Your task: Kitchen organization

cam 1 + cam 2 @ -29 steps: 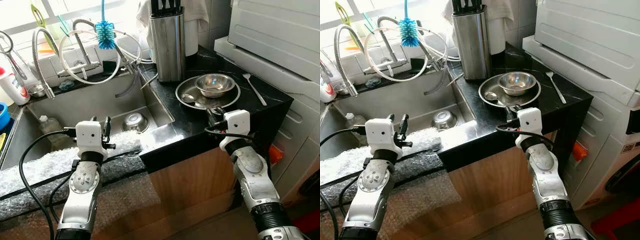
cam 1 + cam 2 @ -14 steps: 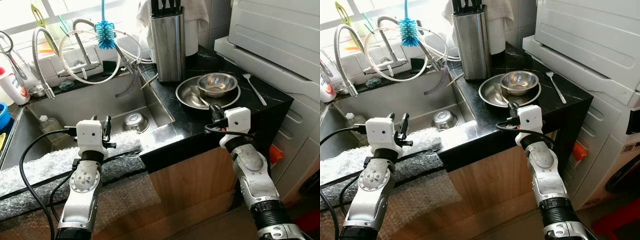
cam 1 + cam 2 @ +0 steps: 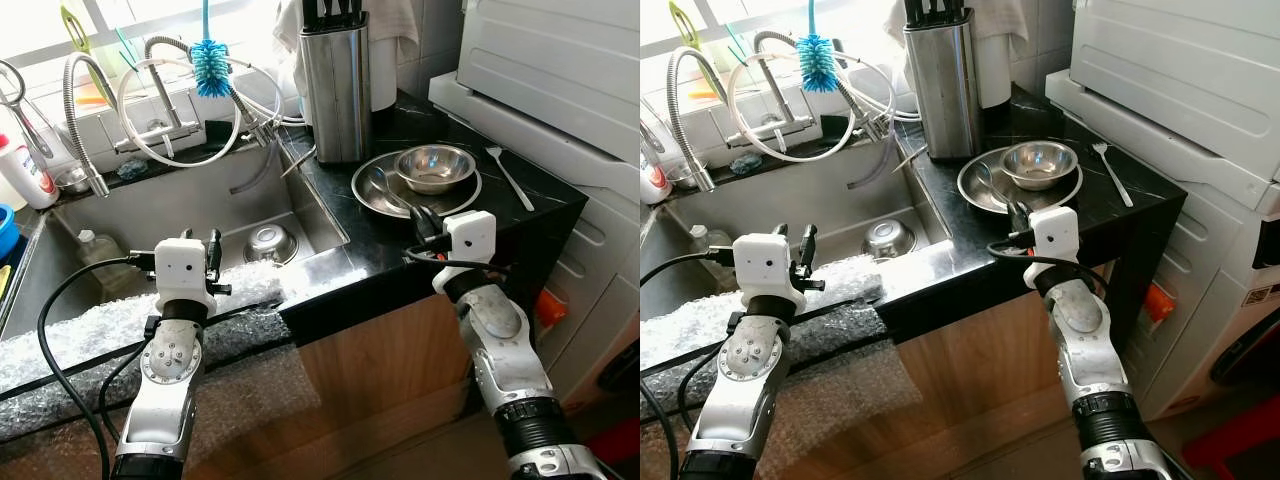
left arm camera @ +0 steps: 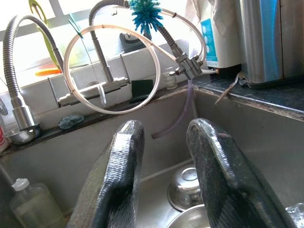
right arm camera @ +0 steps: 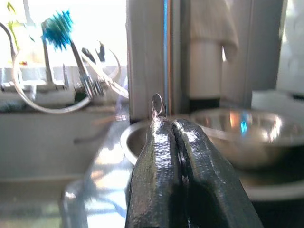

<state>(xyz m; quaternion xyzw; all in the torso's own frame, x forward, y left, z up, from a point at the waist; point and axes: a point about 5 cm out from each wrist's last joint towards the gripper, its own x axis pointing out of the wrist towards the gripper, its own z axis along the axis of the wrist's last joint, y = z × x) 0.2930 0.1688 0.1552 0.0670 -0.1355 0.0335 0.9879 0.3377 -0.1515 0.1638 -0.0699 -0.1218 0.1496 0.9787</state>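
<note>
My right gripper [image 3: 425, 222] hangs over the black countertop's front edge, just in front of a wide steel plate [image 3: 368, 200], and is shut on the handle of a steel spoon [image 3: 385, 186]. The spoon slants up over the plate's near rim; its tip pokes out between the shut fingers [image 5: 164, 156]. A small steel bowl [image 3: 435, 168] sits in the plate, and a fork [image 3: 508, 178] lies to its right. My left gripper [image 3: 200, 255] is open, held over the sink's front rim. Beyond its fingers [image 4: 118, 175] a steel bowl [image 4: 186, 189] lies in the sink.
A tall steel knife block [image 3: 337, 85] stands behind the plate. Faucets, looped hoses and a blue bottle brush [image 3: 210, 65] hang over the sink [image 3: 180, 205]. Bubble wrap [image 3: 90, 325] covers the front counter edge. A white appliance [image 3: 550, 70] borders the counter on the right.
My right gripper has shifted a little left and back, and the spoon that lay in the plate now slants up from it. The left arm has not moved.
</note>
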